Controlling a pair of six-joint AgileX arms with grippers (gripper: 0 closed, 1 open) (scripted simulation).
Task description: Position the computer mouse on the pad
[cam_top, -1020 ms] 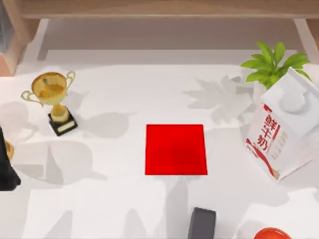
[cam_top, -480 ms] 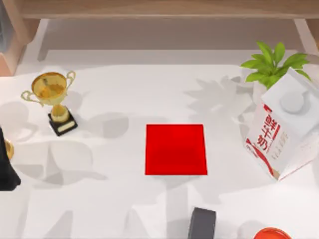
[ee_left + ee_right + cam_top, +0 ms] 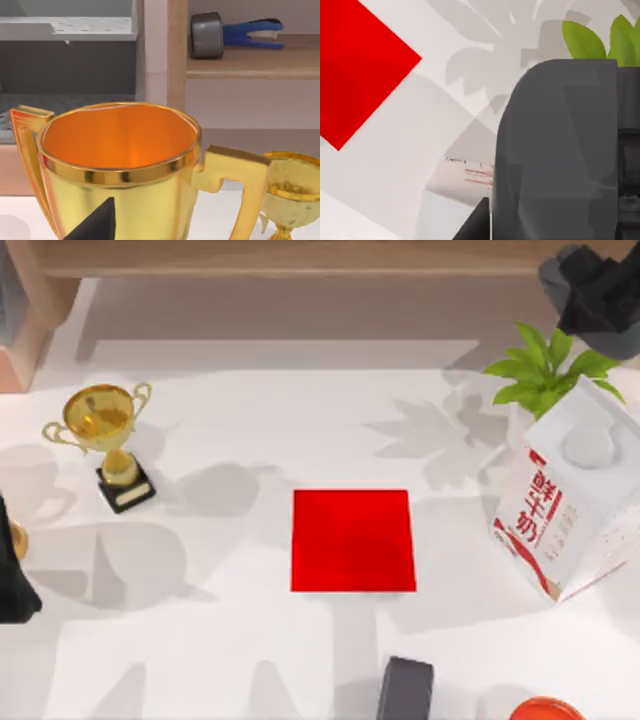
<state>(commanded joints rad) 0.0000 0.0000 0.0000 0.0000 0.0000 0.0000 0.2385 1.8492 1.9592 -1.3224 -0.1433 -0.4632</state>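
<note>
The pad (image 3: 353, 540) is a flat red square lying bare at the middle of the table; one corner of the pad (image 3: 355, 75) appears in the right wrist view. High over the back right corner, my right gripper (image 3: 592, 290) is shut on the computer mouse (image 3: 562, 272). Close in the right wrist view, the mouse (image 3: 555, 150) is a smooth dark grey rounded body. My left arm (image 3: 12, 585) stays parked at the table's left edge.
A white and red milk carton (image 3: 565, 505) stands at the right, a leafy plant (image 3: 545, 370) behind it. A gold trophy (image 3: 105, 435) stands at the back left, another gold cup (image 3: 120, 165) by the left arm. A dark boxy block (image 3: 405, 690) and a red object (image 3: 545, 708) sit at the front edge.
My right arm, with the dark mouse, has come into the top view at the back right corner. The shadows on the table have not shifted. The pad and other objects have not moved.
</note>
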